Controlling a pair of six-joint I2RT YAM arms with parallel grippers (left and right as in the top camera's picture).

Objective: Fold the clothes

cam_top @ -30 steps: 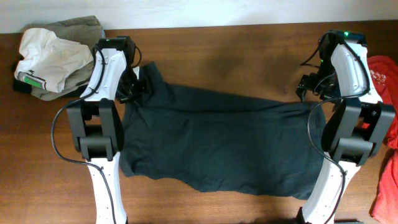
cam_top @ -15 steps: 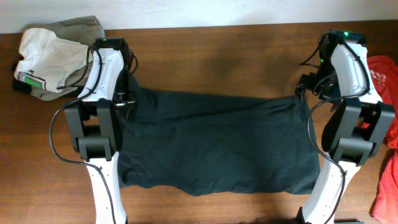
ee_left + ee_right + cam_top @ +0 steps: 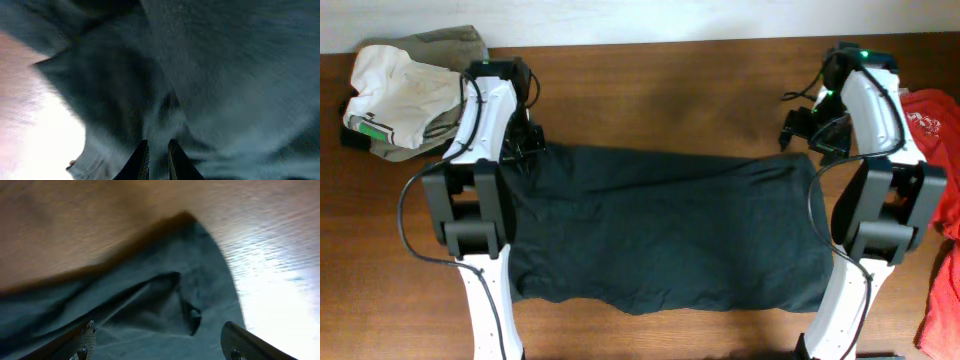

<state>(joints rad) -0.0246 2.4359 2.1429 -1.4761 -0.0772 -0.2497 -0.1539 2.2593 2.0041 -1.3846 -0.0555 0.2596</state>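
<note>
Black shirt [image 3: 660, 235] spread flat over the middle of the tabletop [image 3: 670, 80], long axis running from left edge to right edge, no lettering showing. Left gripper [image 3: 157, 156] down over the shirt's far left corner, fingers nearly together with only a slit between; no telling whether pinched on cloth. Right gripper [image 3: 157, 337] just off the far right corner, on the side of the far edge, fingers wide apart and holding nothing, the corner lying just ahead of them. Judged as the start of a fold: both far corners to be taken and carried toward the near edge, across the short axis. Each corner nearest to its own arm. Calls first for dropping the right fingers onto their corner and closing.
</note>
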